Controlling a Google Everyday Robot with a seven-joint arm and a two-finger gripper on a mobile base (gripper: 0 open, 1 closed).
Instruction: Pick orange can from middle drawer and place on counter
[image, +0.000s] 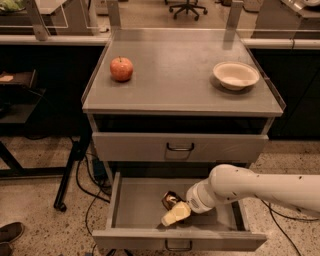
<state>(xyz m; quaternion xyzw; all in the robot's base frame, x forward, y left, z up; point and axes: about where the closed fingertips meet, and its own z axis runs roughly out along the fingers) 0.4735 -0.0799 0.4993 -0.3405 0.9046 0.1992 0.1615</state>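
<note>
Camera view looks down on the grey counter (180, 95), with thin rims along its side and back edges and open surface across its middle. Below its front edge sits a shut drawer front (225, 147). Under that, the middle drawer (137, 205) is pulled out, with open floor on its left half. A white arm (260, 187) reaches in from the right-edge side. A pale bowl (235, 75) rests near the right edge and an apple (121, 68) near the left. The claw (175, 213) is low inside the drawer, right against the orange can (170, 199). Whether it is spread or pinching cannot be told.

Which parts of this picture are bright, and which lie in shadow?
Camera view: the counter is evenly lit; the bowl casts a soft shadow; the middle drawer is dimmer, where the pincer sits by the orange can.
</note>
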